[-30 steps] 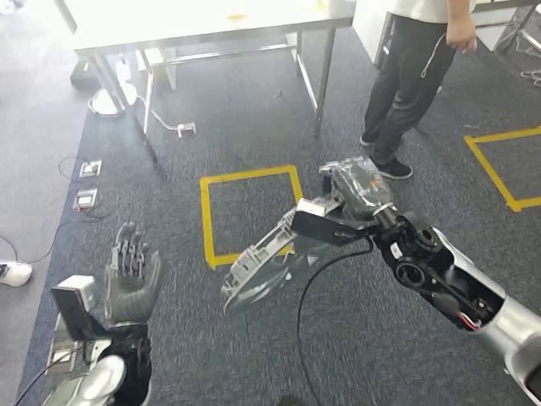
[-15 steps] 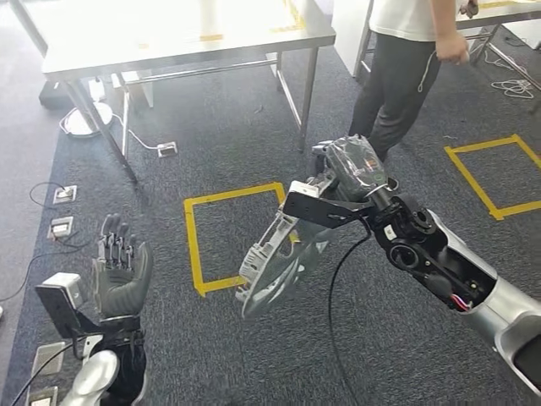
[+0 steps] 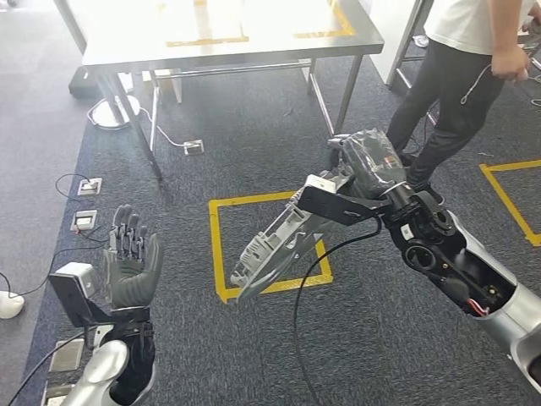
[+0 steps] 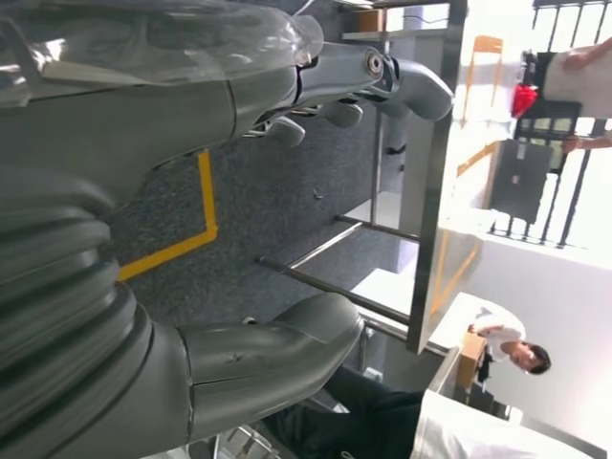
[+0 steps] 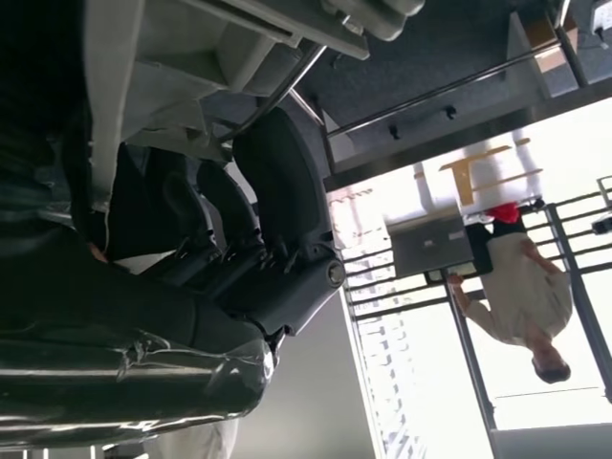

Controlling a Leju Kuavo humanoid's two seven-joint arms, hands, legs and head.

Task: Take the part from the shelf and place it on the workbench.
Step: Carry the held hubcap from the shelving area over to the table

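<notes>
Fingers (image 3: 357, 161) of right hand (image 3: 367, 173) still grip part (image 3: 281, 245) — workbench (image 3: 216, 34) no nearer.

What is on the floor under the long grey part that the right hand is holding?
Under the part, held by the right hand, lies dark carpet with a yellow tape square. The part covers some of the square's right side and far corner, so that stretch of tape cannot be seen.

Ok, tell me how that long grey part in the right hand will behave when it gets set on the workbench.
The grey part juts out straight from the right hand without sagging, so probably stiff. It looks ribbed and hollow, likely light for its length. Held at one end, its long free end may swing and touch the workbench first.
</notes>
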